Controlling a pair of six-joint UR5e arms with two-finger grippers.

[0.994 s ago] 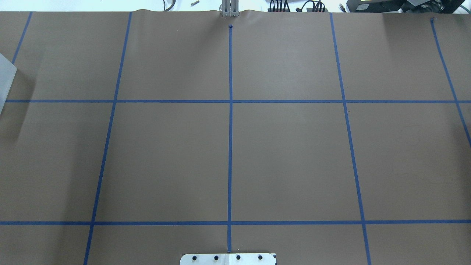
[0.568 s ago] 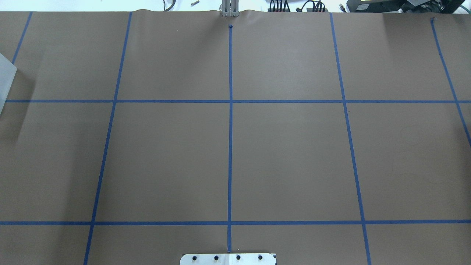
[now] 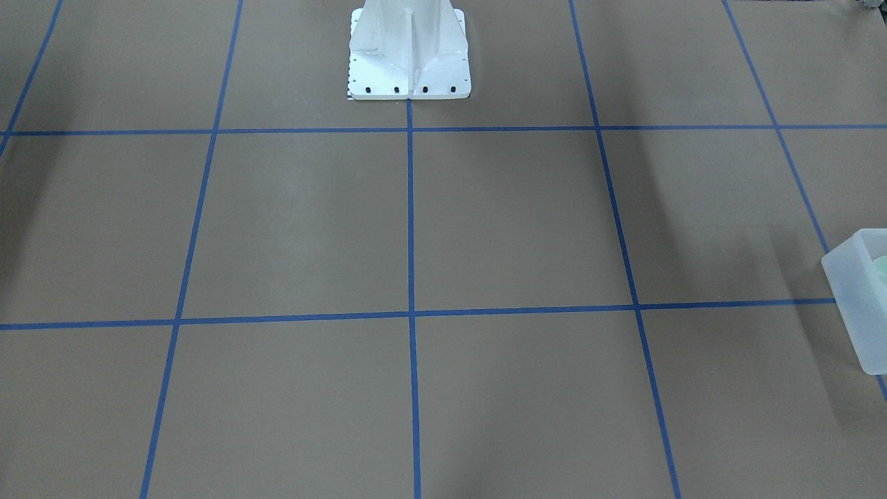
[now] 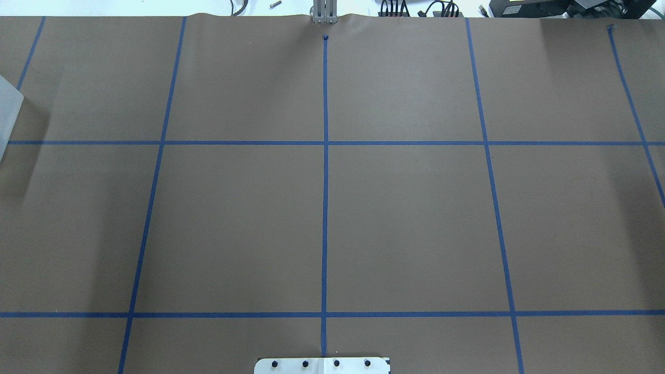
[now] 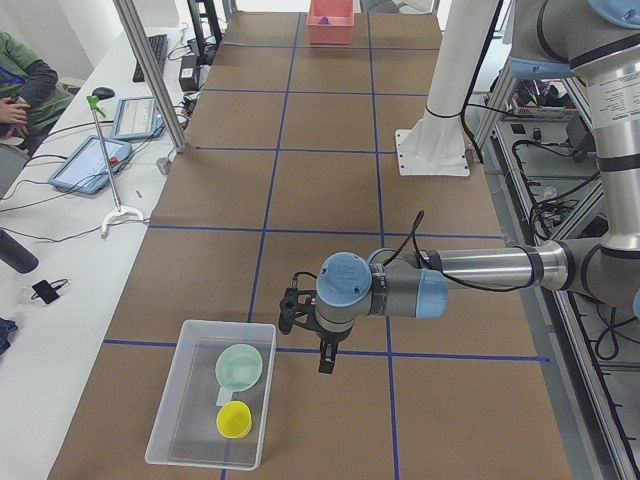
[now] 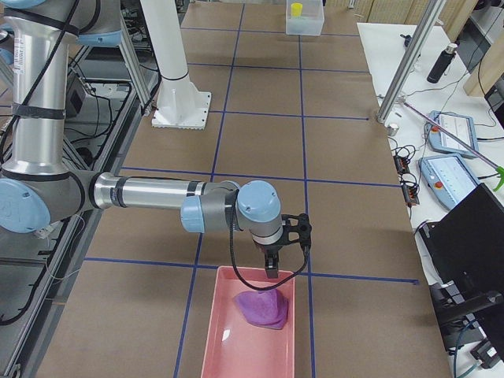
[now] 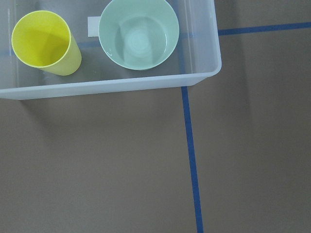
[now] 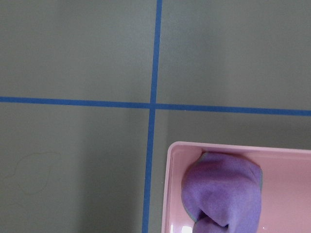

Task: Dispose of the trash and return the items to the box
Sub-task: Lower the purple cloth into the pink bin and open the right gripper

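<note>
The mint-green bowl point(image 5: 240, 366) stands upright inside the frosted-white box point(image 5: 168, 425), next to a yellow cup point(image 5: 234, 419). The left wrist view looks down on the bowl point(image 7: 138, 34), the cup point(image 7: 43, 41) and the box's rim point(image 7: 121, 85). My left gripper point(image 5: 326, 366) hangs above the table just beside the box; I cannot tell if it is open or shut. My right gripper point(image 6: 272, 272) hangs over the near end of a pink bin point(image 6: 211, 346); I cannot tell its state either.
A purple cloth point(image 6: 264, 309) lies in the pink bin, also in the right wrist view point(image 8: 221, 194). The box's corner shows at the overhead view's left edge point(image 4: 8, 111) and the front view's right edge point(image 3: 856, 305). The robot's white base point(image 3: 409, 62) stands midway along the table's edge. Tablets and cables lie beyond the far edge.
</note>
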